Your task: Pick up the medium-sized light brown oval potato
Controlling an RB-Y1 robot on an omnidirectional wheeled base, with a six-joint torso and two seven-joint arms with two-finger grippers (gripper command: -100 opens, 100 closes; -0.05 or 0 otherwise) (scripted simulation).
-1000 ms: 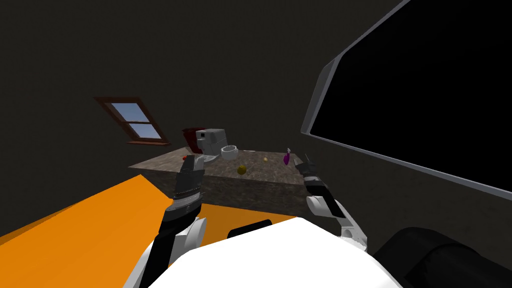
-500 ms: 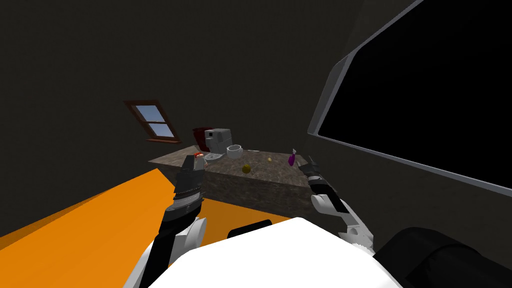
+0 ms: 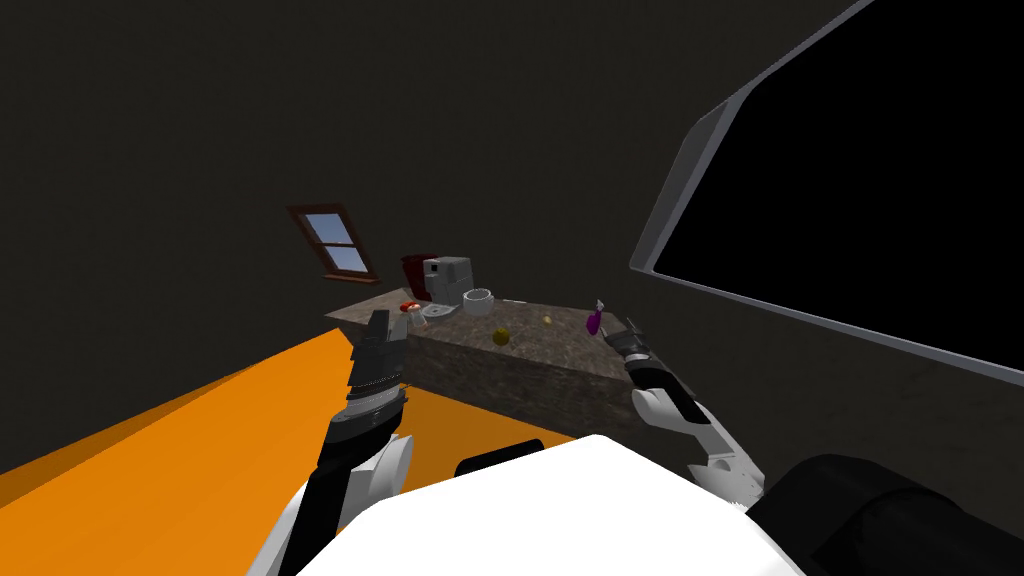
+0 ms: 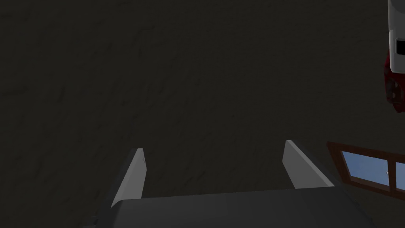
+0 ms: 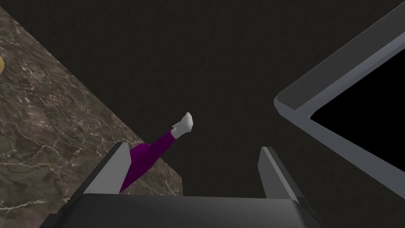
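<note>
As the robot's own viewpoint swung and drew back over the past second, the brown marbled counter (image 3: 520, 352) came to sit smaller and further right in the head view, with the objects on top unmoved. What appeared to be the potato (image 3: 501, 336), a yellowish-brown rounded lump, lay near the middle of the counter, well apart from both grippers, with a smaller pale lump (image 3: 547, 320) behind it. A white bowl (image 3: 478, 300) and a grey appliance (image 3: 447, 277) stood toward the counter's far left. The left gripper (image 4: 213, 145) was raised before the counter's left end, its fingers spread and nothing between them. The right gripper (image 5: 193, 145) was likewise released and empty, just beside a purple bottle (image 5: 148, 156) at the counter's right corner. The shift read as repositioning rather than reaching. The pickup had not begun, and the base would seemingly need to close in before either arm could reach the potato.
</note>
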